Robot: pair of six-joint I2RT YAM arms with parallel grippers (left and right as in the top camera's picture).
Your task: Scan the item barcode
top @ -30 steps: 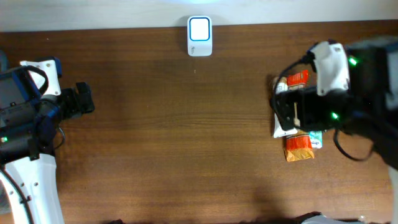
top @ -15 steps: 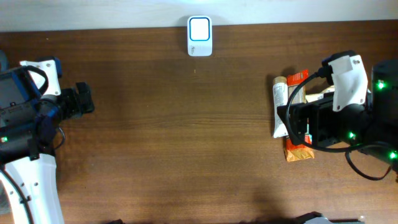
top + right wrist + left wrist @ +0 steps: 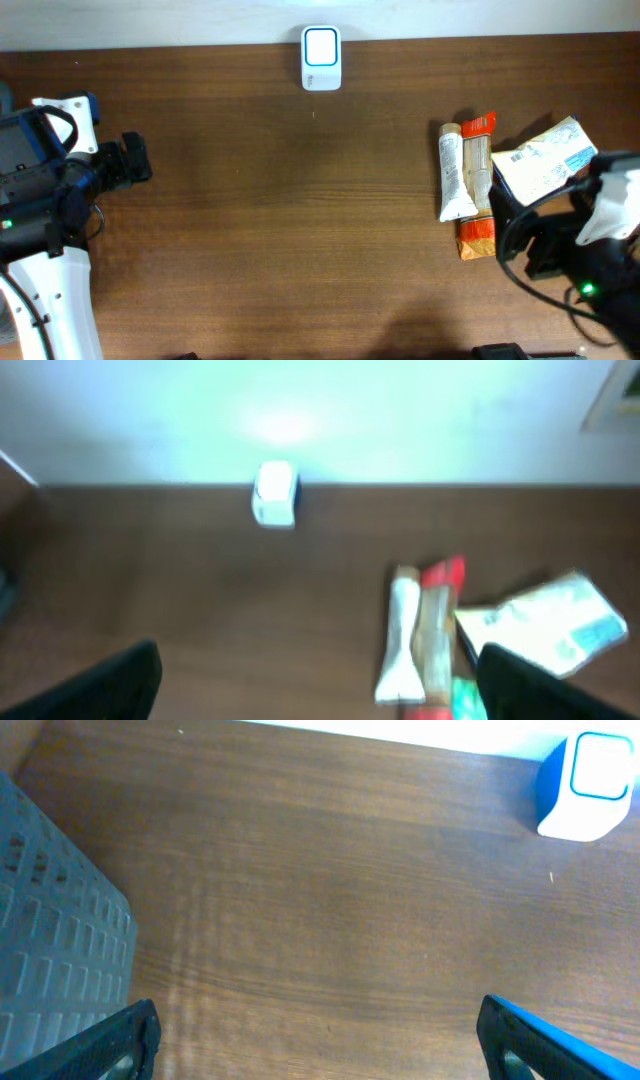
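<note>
While the left gripper (image 3: 138, 160) and right gripper (image 3: 330, 682) hang empty, jaws spread wide, the white tube (image 3: 453, 172) lies front-to-back — cap toward the scanner's (image 3: 321, 58) edge.

My right wrist view blurred throughout, white glare across its top, overhead sharp, bench (image 3: 300, 230) evenly lit

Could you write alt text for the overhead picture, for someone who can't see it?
A brown wooden table seen from above, with a small white scanner at its far edge and grocery items clustered at the right: a white tube, an orange wrapped bar and a white pouch. The left arm and right arm sit at the sides, holding nothing.
</note>
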